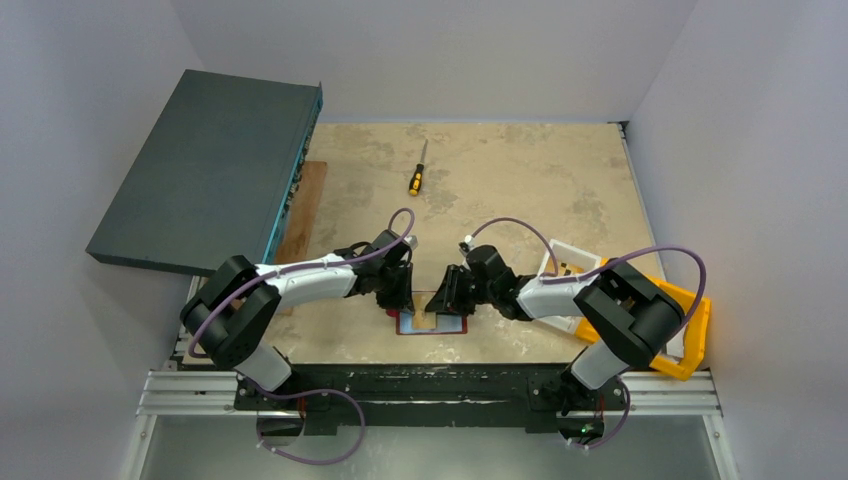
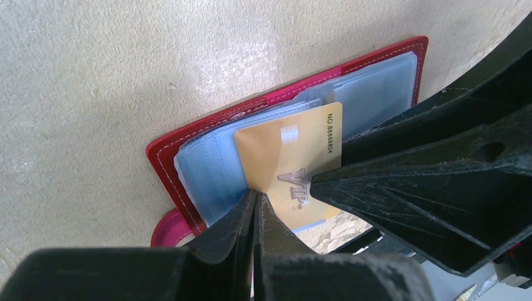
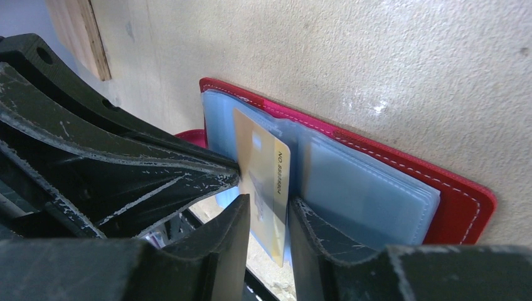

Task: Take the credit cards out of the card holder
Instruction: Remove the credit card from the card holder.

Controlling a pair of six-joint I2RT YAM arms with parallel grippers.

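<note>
Up close, the left gripper [image 2: 255,199] is pinched together right at the corner of the gold VIP card [image 2: 288,160]. The right gripper [image 3: 268,210] straddles that card, can't tell how tight. It's only partway out of the red card holder [image 2: 164,147], which lies open on the table [image 2: 94,75], so nothing's fully out yet imo.

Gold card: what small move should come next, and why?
Probably close the right gripper on the gold card: it stands between those open fingers, partly out of the red holder, while the shut left gripper pinches its edge.
</note>
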